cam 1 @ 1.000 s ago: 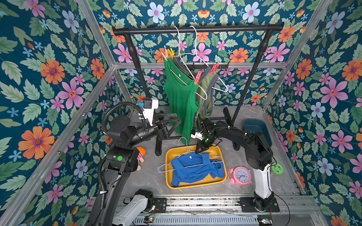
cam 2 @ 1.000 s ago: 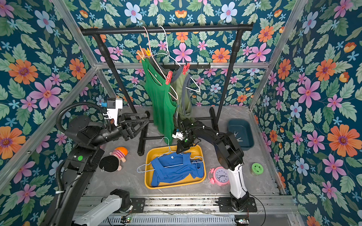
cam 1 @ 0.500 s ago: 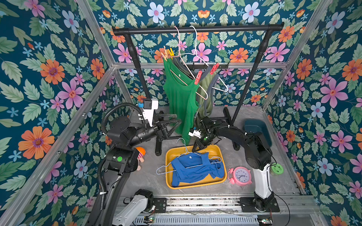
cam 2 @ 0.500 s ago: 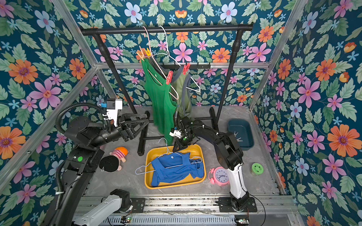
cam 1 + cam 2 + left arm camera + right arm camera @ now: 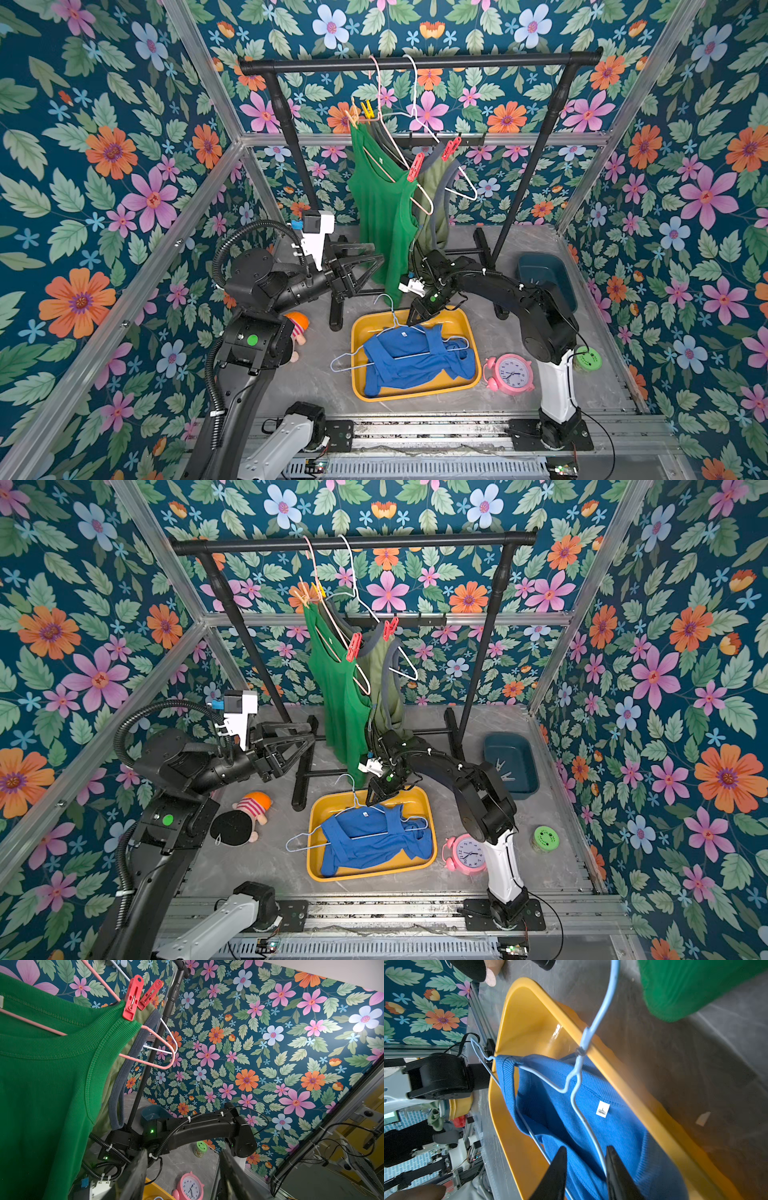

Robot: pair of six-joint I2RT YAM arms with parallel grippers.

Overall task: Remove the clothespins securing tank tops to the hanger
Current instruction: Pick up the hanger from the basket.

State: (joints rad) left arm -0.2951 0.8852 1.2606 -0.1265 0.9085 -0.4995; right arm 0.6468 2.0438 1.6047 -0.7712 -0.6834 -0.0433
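Rack (image 5: 415, 64) of black tube at the far side of the grey surface (image 5: 316, 386). Two hangers on its rail, both tilted, left ends high. Pink hanger (image 5: 422, 199) carries the green tank top (image 5: 382, 216). White hanger (image 5: 465, 187) carries the olive tank top (image 5: 434, 195), just right of the green one and touching it.

Red clothespin (image 5: 133, 999) bites the green strap at the low right shoulder. Second red clothespin (image 5: 150, 993) sits just behind it on the olive strap. Yellow clothespin (image 5: 368, 110) and peach clothespin (image 5: 353, 117) sit side by side at the high left shoulders; which strap each holds, cannot tell. Two grey clothespins (image 5: 506, 776) lie loose in the teal bin (image 5: 505, 736), far right.

Blue tank top (image 5: 415, 357) lies crumpled in the yellow tray (image 5: 357, 374), near centre, on a pale blue hanger (image 5: 392, 320) whose hook leans over the tray's far rim.

Left hand (image 5: 182, 1176) hovers level, tips just beside the lower left edge of the green tank top, fingers spread wide, nothing between them. Right hand (image 5: 586, 1149) points down over the tray's far rim. Its fingers are parted, and the pale blue hanger's wire runs along the inner face of one finger, not pinched.

Doll (image 5: 297, 328) lies left of the tray. Pink alarm clock (image 5: 509, 374) stands just right of it, and a green round tin (image 5: 588, 359) further right.
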